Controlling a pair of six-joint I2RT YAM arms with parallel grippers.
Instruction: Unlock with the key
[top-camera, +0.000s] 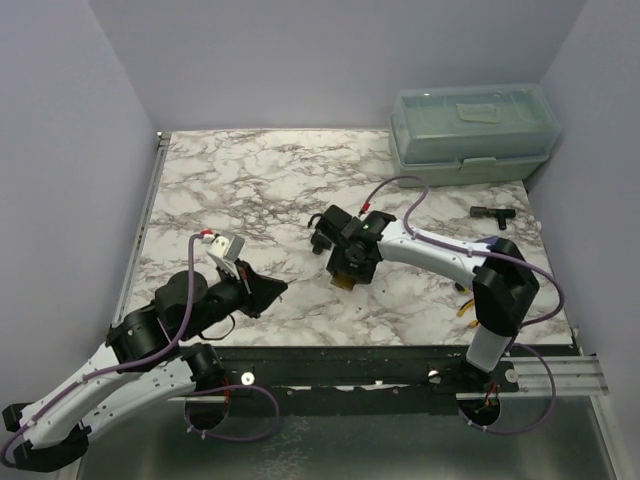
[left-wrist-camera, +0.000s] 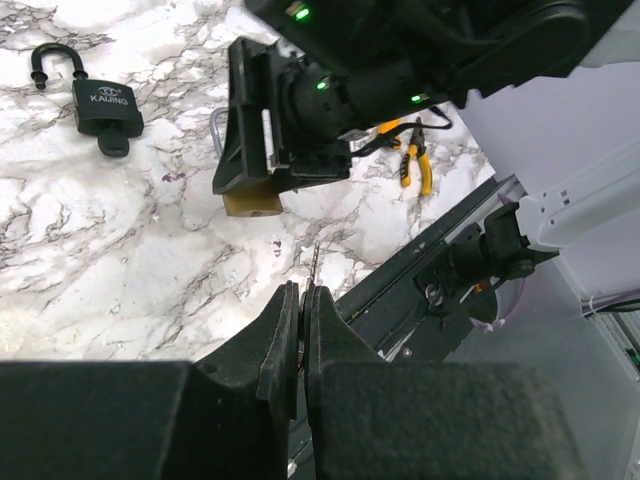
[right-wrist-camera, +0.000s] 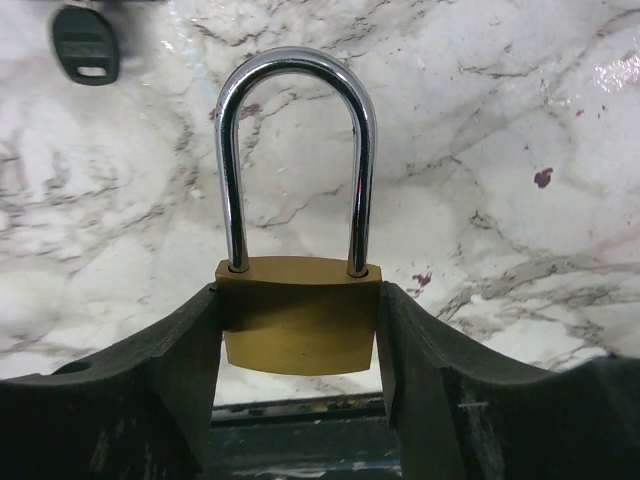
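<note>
Marble worktop (top-camera: 250, 180), lilac walls (top-camera: 60, 120) on 3 sides. L pincer (left-wrist-camera: 302, 300) is pressed together on a thin key (left-wrist-camera: 316, 265), which we see edge-on. Key tip points twd the brass padlock (left-wrist-camera: 252, 203), but is still well above and away from it. R pincer (right-wrist-camera: 298, 335) pinches the padlock body from both sides, both shackle legs seated in the body. Green toolbox (top-camera: 472, 130) back-right.

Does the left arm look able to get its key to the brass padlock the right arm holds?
Probably yes: nothing stands between the key in the left gripper and the brass padlock, though its keyhole is not visible.
</note>
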